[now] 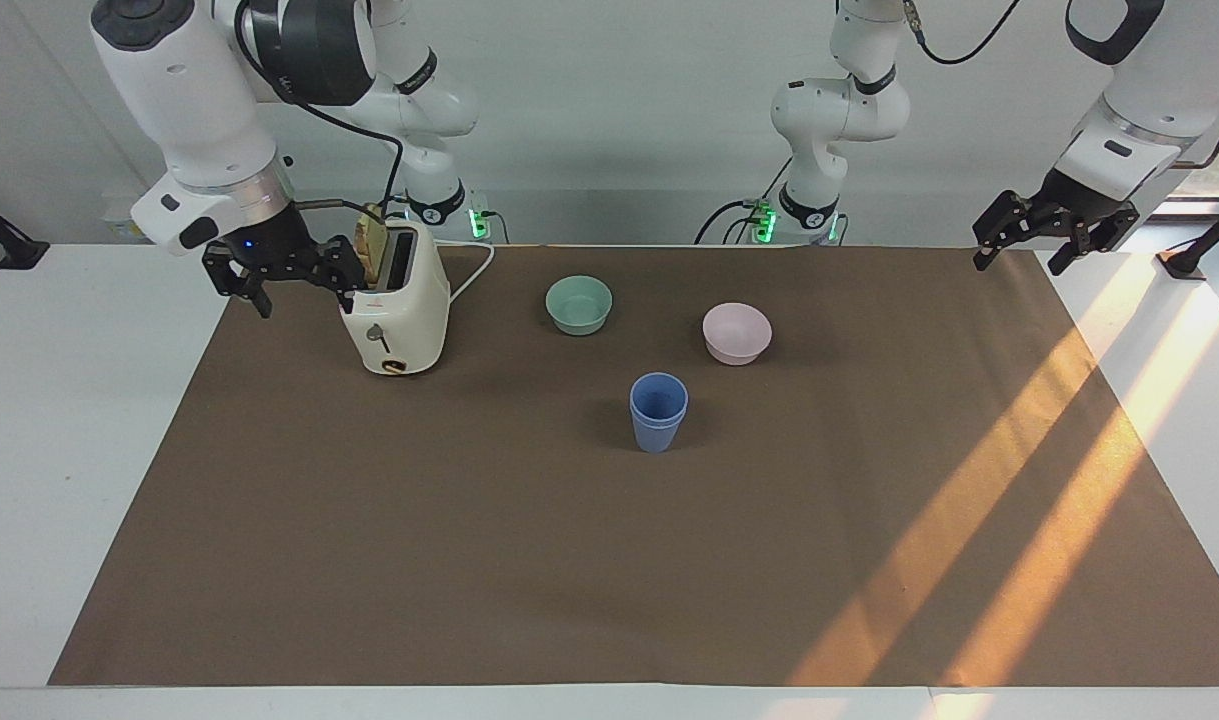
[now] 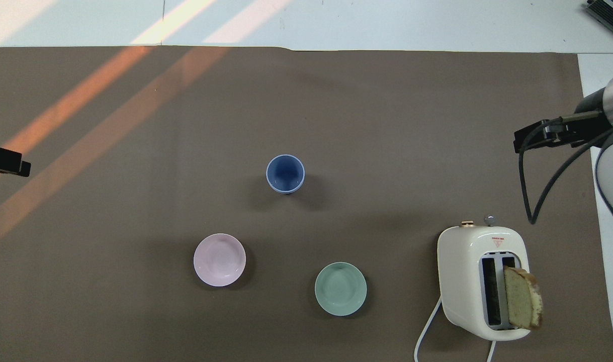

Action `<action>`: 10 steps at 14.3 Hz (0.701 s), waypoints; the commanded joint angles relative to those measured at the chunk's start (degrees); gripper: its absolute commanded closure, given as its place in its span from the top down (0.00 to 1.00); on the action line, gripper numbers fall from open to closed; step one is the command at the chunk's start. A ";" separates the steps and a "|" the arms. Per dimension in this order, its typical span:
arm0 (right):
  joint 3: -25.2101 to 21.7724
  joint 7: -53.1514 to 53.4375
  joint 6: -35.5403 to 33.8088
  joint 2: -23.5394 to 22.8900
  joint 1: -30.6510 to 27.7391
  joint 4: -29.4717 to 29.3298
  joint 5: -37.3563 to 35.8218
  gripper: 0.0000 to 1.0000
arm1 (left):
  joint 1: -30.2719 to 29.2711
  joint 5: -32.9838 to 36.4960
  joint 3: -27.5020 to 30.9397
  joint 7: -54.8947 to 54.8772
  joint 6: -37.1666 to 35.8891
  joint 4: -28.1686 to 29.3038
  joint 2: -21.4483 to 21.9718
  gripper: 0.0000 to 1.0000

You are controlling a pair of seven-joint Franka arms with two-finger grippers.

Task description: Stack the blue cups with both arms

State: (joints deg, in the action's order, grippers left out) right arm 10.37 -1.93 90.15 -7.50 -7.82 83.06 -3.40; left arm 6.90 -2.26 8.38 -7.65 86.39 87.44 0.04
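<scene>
Blue cups [image 1: 658,411] nested, upright.

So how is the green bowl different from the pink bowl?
The green bowl is mint, the pink bowl pale pink. The green bowl sits toward the right arm's end, closer to the toaster; the pink bowl sits toward the left arm's end. The green bowl is slightly nearer the robots. Both are small, round, upright and empty.

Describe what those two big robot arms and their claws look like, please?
Both arms are bulky, white, rounded segments with dark grey joint caps and a silver wrist ring. Each ends in a black two-finger claw of linked bars, and black cables loop along both; left gripper.
</scene>
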 commanded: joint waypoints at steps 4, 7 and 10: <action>0.53 -1.59 1.08 1.79 -1.58 2.37 1.03 1.00 | -2.86 1.20 -3.10 0.53 0.19 1.85 1.63 1.00; 0.53 -1.59 0.82 1.79 -1.58 2.11 1.03 1.00 | -2.86 1.20 -3.11 0.53 0.36 1.85 1.54 1.00; 0.79 -1.68 0.64 1.70 -1.15 1.93 1.20 1.00 | -2.86 1.20 -3.11 0.53 0.36 1.85 1.63 1.00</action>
State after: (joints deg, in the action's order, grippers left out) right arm 10.47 -1.93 90.14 -7.35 -8.17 83.23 -3.39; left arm 4.89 -2.15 6.21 -7.64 86.39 87.46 0.05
